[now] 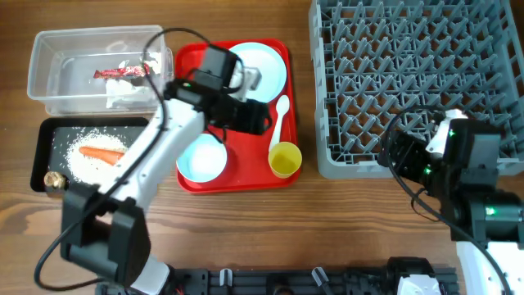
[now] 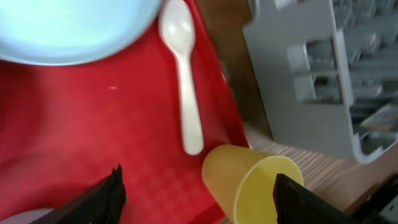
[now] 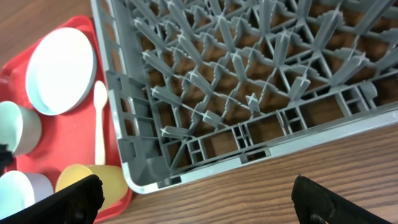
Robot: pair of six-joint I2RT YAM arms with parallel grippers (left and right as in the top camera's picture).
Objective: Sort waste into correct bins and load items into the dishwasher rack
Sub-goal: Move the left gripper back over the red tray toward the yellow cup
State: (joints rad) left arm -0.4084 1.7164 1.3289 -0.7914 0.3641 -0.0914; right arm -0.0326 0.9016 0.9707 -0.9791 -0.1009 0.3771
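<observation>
The left pincer [image 2: 199, 177] hangs over the red tray [image 1: 246, 168] with its jaws wide and nothing held. In the left wrist view the yellow cup [image 2: 249, 186] shows low between the 2 fingers, partly behind the right one; from overhead the pincer sits apart from it. The cup stands in the tray corner nearest the rack [image 1: 409, 74]. The white spoon [image 1: 278, 123] lies on the tray between the cup and the plate [image 1: 262, 70], its scoop end toward the plate. The plate lies at the far end of the tray.

A bowl [image 1: 202, 160] stands at the near end of the tray, beside the cup. A second bowl [image 3: 15, 127] shows in the right wrist view, between the first bowl and the plate; from overhead the left arm covers it.

The right pincer [image 3: 196, 183] hovers over the rack, close to its near edge, jaws wide, holding nothing. No dishes show in the rack.

The tub [image 1: 49, 90] holds the wrapper [image 1: 121, 73] and the tissue [image 1: 123, 97]. The black tray [image 1: 49, 135] next to it holds the carrot [image 1: 102, 153] on scattered rice [image 1: 82, 168], with the scrap [image 1: 53, 180] in one corner.
</observation>
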